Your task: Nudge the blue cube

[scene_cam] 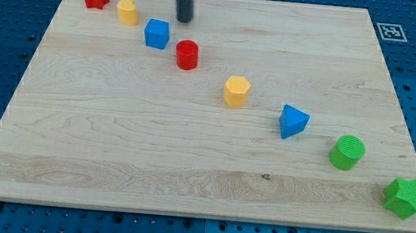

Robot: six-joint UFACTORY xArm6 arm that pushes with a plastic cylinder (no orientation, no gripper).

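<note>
Brightness: even and bright across the wooden tabletop point(190, 153), no dim corners.
Light source: diffuse, from overhead; exact lamp position cannot be told.
Shadows: short and soft, hugging each block's base, e.g. under the green cylinder point(347, 152) and the blue cube point(156, 33).
Glare: no hard hotspots; a mild pale sheen on the wood towards 12 o'clock.
Focus: sharp on the blocks; wood grain readable.
Blur: the rod near my tip point(184, 20) looks slightly soft.
Distortion: tabletop edges converge towards 12 o'clock, perspective only.

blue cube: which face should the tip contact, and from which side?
No grip here, only a push. My tip sits just up and right of the blue cube, so its upper-right face is probably best, driving it down-left. That side looks open; the yellow block and red cylinder flank its other sides.
</note>
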